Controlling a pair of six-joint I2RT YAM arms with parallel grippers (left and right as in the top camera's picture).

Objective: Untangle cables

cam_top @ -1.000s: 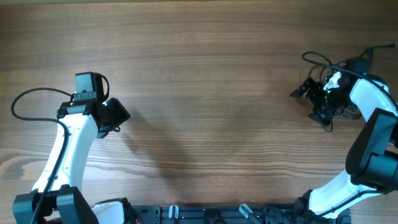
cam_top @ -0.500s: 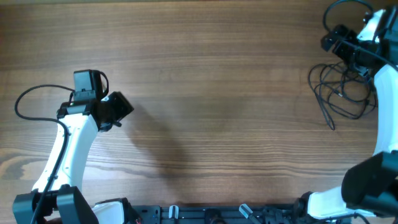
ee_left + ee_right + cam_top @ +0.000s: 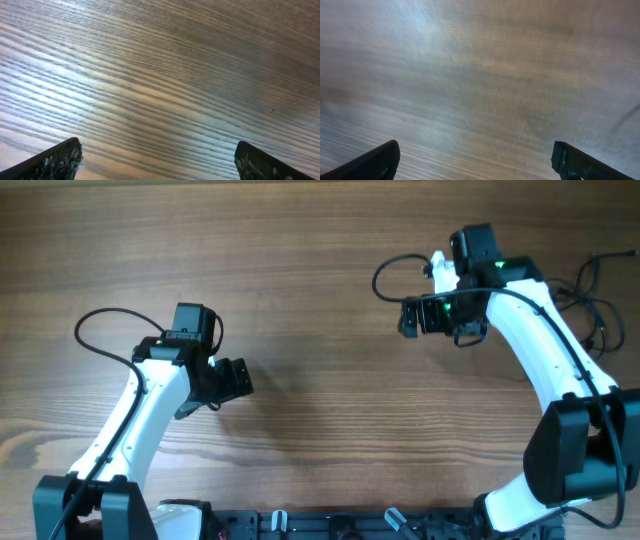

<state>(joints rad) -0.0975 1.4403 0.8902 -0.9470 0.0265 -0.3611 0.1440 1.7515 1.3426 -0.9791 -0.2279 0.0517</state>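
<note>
The cables (image 3: 603, 308) are thin black cords in loose loops at the far right edge of the table in the overhead view, partly hidden behind my right arm. My right gripper (image 3: 412, 318) is open and empty, well left of the cables and apart from them. In the right wrist view its jaws (image 3: 475, 156) frame only bare, blurred wood. My left gripper (image 3: 236, 379) is open and empty over the left-centre of the table. In the left wrist view its jaws (image 3: 157, 156) show only bare wood. No cable shows in either wrist view.
Thicker black wires (image 3: 385, 275) belonging to the arms loop beside the left arm (image 3: 97, 330) and the right wrist. The arm bases and a black rail (image 3: 330, 523) line the table's front edge. The wooden table (image 3: 320, 240) spans the whole view.
My right arm swung from the far right, where it was at the cables, leftward toward the centre, with nothing in it. My left arm moved right. The cables still lie near the right edge.
</note>
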